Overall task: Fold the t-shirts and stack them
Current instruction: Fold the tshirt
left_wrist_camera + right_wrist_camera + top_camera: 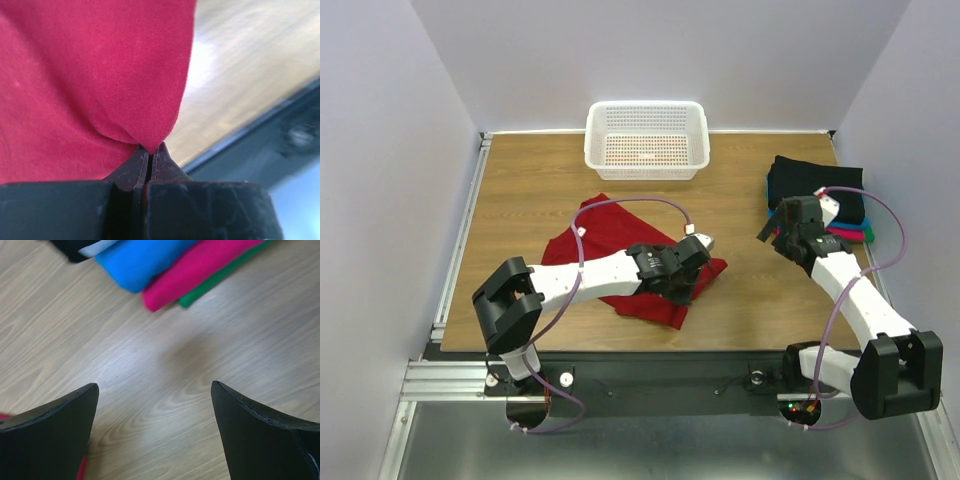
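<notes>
The red shirt (595, 222) lies rumpled and partly spread in the middle of the table (750, 310), its right-hand edge bunched up where the left gripper (151, 151) has it. The jaws are pressed together on a small pointed fold of cloth, and the rest hangs away from the pinch in soft creases. The right gripper (155, 390) holds nothing. Its jaws are wide apart above bare wood, just near and left of the stack (815, 185) of folded shirts at the right side, which has black on top and blue, magenta and green edges showing under it. The basket (646, 104) sits at the far edge, well apart from both. The cloth looks light, thin and limp, so it should drape and drag instead of keeping a shape. A pinch on one point will likely pull the shirt into a trailing tail, and a thin pinch could slip under tension. Hems, shoulder seams and sleeve edges are probably the best holds, since the cloth is doubled there. Taking two corners of one edge, one per gripper, would keep that edge straight for a fold.
</notes>
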